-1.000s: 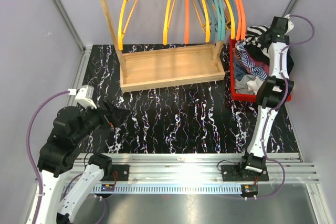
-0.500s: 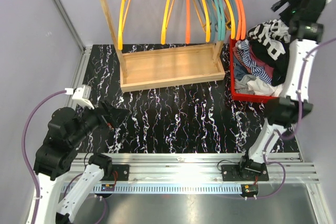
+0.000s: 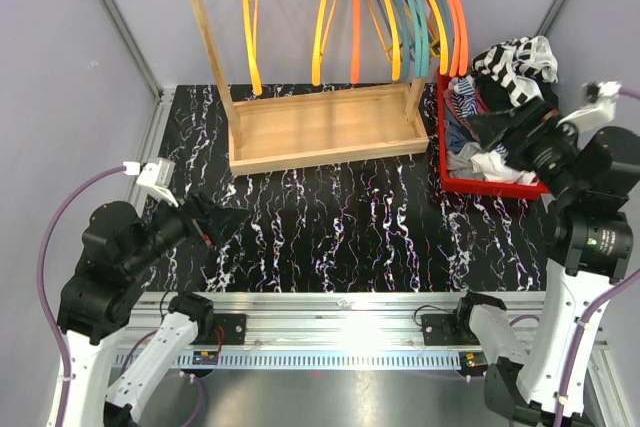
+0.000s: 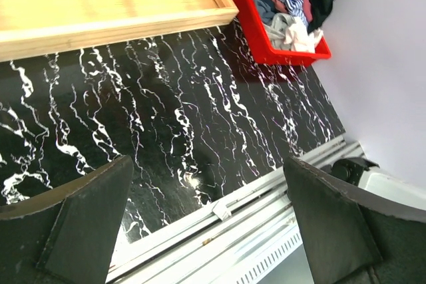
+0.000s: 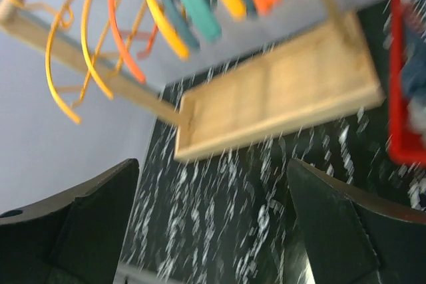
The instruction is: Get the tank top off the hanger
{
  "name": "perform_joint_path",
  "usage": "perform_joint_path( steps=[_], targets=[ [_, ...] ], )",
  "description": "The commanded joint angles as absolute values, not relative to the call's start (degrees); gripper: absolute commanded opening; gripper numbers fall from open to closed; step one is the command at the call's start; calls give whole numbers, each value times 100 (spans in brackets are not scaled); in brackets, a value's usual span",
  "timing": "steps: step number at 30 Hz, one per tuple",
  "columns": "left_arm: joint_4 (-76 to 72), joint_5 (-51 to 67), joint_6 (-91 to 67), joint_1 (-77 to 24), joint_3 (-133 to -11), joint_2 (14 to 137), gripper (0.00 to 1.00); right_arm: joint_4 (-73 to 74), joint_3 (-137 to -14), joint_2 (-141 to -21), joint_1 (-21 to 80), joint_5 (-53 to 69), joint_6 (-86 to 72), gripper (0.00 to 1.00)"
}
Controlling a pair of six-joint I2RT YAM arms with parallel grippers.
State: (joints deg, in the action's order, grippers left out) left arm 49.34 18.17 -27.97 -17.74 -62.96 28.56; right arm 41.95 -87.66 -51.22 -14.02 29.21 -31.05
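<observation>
I see the left fingers [image 4: 86,221] spread wide and empty above the table [image 4: 200,111]; the right fingers [image 5: 93,224] stand apart too, holding nothing; the black-and-white tank top [image 3: 515,57] lies on the clothes heaped in the red bin [image 3: 482,184], beside the hangers [image 3: 400,7] on the wooden rack [image 3: 320,132].

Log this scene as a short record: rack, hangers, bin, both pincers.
rack: wooden rack at far side of table
hangers: yellow, orange, teal hangers, none carrying a garment
bin: red bin right of rack, heaped with clothes
left pincer: open, empty
right pincer: open, empty, by the bin
</observation>
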Motion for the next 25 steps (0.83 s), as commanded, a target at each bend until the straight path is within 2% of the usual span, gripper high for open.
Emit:
perform_joint_path(
  steps=[1,10,25],
  targets=[
    [4658,2258,-2479,-1784,-6626,3032,99,4552,-8105,-4705,-1318,3962,-3541,100],
    [4483,2434,-2391,-2109,-6662,3023,99,5580,-7743,-3499,-1318,4815,-3735,100],
    [4229,2698,-2452,-2171,-6618,2901,99,5835,-8033,-3603,-1310,4984,-3762,100]
  ],
)
